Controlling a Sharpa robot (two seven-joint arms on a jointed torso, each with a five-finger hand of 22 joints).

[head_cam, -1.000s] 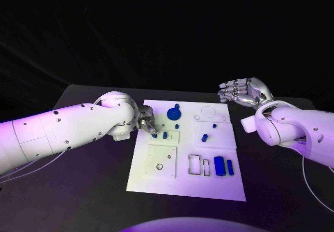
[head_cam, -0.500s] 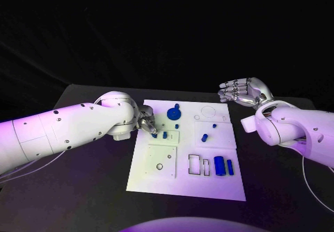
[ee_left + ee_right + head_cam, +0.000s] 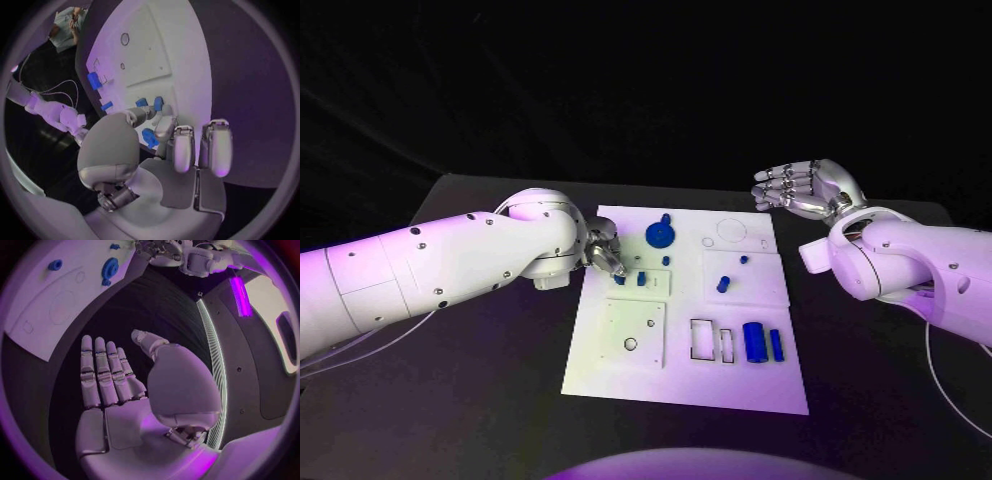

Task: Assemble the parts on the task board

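The left hand [image 3: 603, 250] is lowered at the left edge of the task board [image 3: 632, 380], its fingertips [image 3: 164, 131] closed round a small blue part [image 3: 150, 137] just beside one more small blue piece [image 3: 632, 280] standing in the board's upper-left block. The right hand [image 3: 805, 190] is raised off the board's far right corner, well apart from it, fingers apart and holding nothing. In my judgement assembly is only partly done: a blue disc [image 3: 659, 235] and a short blue peg [image 3: 724, 285] sit on the upper board, a blue cylinder [image 3: 756, 343] and blue bar [image 3: 776, 346] lie by two vacant rectangular slots [image 3: 714, 344], and a round hole [image 3: 630, 345] remains unfilled.
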